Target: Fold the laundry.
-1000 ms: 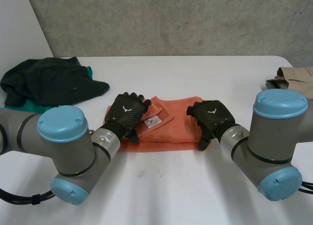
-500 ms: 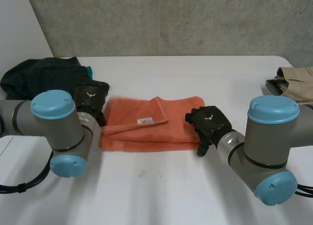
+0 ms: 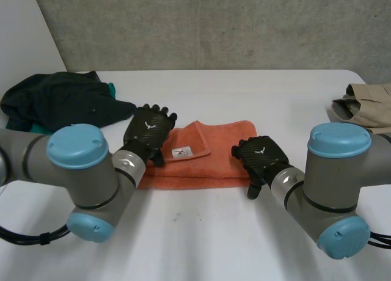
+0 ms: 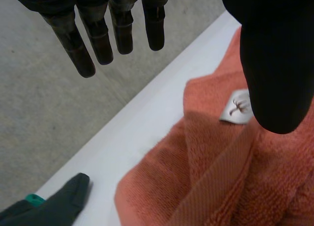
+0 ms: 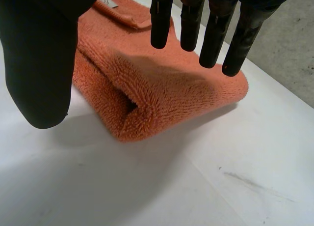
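While left hand (image 3: 148,129) and right hand (image 3: 261,156) hover straight-fingered, white tag (image 3: 181,152) on towel (image 3: 220,162) bears unreadable mark.

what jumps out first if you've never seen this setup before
The orange towel, folded in the middle of the white table, catches the eye first. A black hand sits at each end of it, the left hand at its left end and the right hand at its right end, both with straight fingers. Next come a dark clothes pile at the table's far left and a beige garment at its right edge.
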`<act>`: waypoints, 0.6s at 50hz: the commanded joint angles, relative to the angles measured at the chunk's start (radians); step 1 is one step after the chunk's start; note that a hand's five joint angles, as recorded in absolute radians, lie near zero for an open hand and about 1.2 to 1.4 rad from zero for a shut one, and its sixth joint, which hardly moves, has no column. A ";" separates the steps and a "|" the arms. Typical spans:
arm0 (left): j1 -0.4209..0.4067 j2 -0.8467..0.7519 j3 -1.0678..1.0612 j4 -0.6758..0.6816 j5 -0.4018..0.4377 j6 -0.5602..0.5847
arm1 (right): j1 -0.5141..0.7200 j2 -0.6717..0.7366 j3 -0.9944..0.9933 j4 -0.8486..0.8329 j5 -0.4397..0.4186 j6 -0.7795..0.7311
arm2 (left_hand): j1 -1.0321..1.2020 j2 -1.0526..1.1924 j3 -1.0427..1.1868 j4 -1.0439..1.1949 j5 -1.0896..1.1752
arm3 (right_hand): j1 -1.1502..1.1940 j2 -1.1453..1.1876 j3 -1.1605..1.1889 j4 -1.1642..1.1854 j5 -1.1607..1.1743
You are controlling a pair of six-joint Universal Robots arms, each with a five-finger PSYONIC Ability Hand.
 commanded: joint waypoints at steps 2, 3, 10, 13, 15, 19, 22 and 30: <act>0.029 -0.167 0.183 -0.008 -0.024 0.002 | 0.000 0.006 0.000 0.000 0.009 -0.022 | 0.053 0.062 0.060 0.065 0.074 | 0.146 0.109 0.093 0.096 0.090; 0.041 -0.178 0.201 -0.008 -0.034 0.002 | 0.000 0.006 0.000 0.000 0.012 -0.022 | 0.062 0.071 0.069 0.074 0.083 | 0.149 0.112 0.096 0.099 0.093; 0.142 -0.185 0.257 -0.005 -0.234 0.004 | -0.003 0.005 0.003 -0.044 0.033 -0.023 | 0.059 0.068 0.066 0.071 0.080 | 0.254 0.218 0.202 0.204 0.199; 0.136 -0.172 0.232 -0.010 -0.238 0.001 | 0.000 0.005 0.004 -0.068 0.042 -0.022 | 0.047 0.056 0.054 0.059 0.069 | 0.310 0.273 0.257 0.260 0.255; 0.126 -0.152 0.206 -0.011 -0.231 0.001 | 0.000 0.005 0.003 -0.075 0.047 -0.023 | 0.041 0.051 0.048 0.053 0.063 | 0.336 0.300 0.284 0.286 0.281; 0.087 -0.066 0.116 -0.010 -0.208 -0.001 | 0.000 0.009 -0.005 -0.078 0.047 -0.023 | 0.030 0.039 0.037 0.042 0.051 | 0.348 0.312 0.296 0.298 0.293; 0.072 -0.038 0.081 -0.008 -0.203 -0.001 | 0.000 0.026 -0.013 -0.078 0.047 -0.023 | 0.012 0.021 0.019 0.024 0.034 | 0.348 0.312 0.296 0.298 0.293; 0.061 0.008 0.034 -0.003 -0.203 -0.001 | -0.003 0.077 -0.033 -0.078 0.049 -0.086 | -0.015 -0.005 -0.007 -0.002 0.007 | 0.348 0.312 0.296 0.298 0.293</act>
